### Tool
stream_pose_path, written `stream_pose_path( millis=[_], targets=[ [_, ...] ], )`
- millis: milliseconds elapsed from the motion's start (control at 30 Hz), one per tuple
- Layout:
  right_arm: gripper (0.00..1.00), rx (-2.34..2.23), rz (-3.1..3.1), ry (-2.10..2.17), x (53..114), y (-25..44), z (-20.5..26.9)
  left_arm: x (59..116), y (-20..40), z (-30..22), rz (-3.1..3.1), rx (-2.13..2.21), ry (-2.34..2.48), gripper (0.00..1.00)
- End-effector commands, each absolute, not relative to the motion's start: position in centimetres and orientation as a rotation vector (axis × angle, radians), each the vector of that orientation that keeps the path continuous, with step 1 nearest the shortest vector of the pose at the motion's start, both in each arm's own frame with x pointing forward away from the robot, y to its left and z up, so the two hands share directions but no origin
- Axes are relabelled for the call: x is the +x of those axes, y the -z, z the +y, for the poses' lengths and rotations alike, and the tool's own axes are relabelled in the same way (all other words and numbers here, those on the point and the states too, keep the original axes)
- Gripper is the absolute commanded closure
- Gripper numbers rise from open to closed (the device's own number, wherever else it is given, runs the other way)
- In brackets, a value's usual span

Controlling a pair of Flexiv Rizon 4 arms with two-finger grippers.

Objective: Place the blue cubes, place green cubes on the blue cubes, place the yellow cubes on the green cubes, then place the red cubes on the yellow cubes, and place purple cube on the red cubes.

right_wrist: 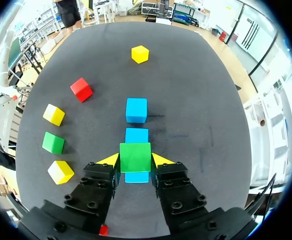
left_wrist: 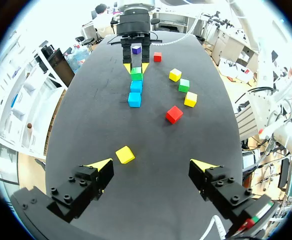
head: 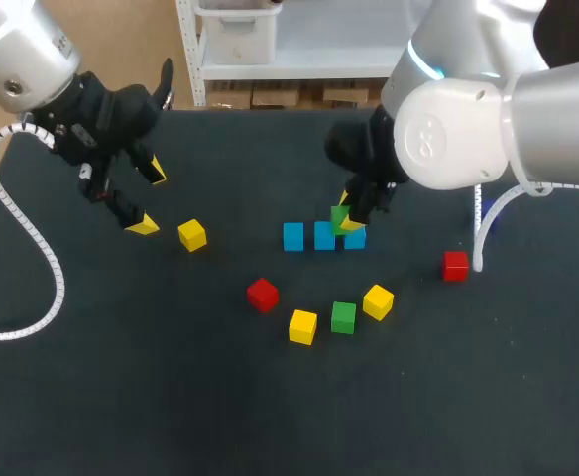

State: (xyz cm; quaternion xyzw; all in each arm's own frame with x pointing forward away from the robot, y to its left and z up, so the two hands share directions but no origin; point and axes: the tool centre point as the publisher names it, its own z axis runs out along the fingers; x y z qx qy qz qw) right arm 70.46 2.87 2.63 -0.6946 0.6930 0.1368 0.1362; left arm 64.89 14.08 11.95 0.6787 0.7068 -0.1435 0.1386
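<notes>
Black table (head: 121,416), loose cubes (head: 302,326), green cube (right_wrist: 135,157) held

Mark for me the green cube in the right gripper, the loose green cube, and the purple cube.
held green cube (right_wrist: 135,157): right wrist view, centre of its top face.
loose green cube (head: 343,316): head view, middle of the cube.
purple cube (left_wrist: 136,49): left wrist view, middle of the cube.

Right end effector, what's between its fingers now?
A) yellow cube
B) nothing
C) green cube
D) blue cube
C: in the right wrist view both yellow tips of the right end effector press the sides of a green cube, held over the gap between the middle and end blue cubes of the row.
</notes>
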Motion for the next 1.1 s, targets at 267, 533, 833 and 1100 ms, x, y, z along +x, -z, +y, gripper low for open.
stream_pose_path(
  millis=[267,533,833,1100],
  targets=[
    [1.00,-2.016,2.004,-0.398,70.64,-2.58,2.84,65.04,-11.92,14.11,2.042,1.966,0.418,0.00],
    [1.00,-2.014,2.001,-0.405,70.65,-2.59,2.96,65.04,-11.92,14.11,2.042,1.966,0.418,0.00],
    [0.97,-2.017,1.997,-0.410,70.58,-2.54,3.04,65.04,-11.92,14.11,2.042,1.966,0.418,0.00],
    [0.88,-2.017,1.998,-0.414,70.59,-2.46,3.01,65.04,-11.92,14.11,2.042,1.966,0.418,0.00]
  ],
)
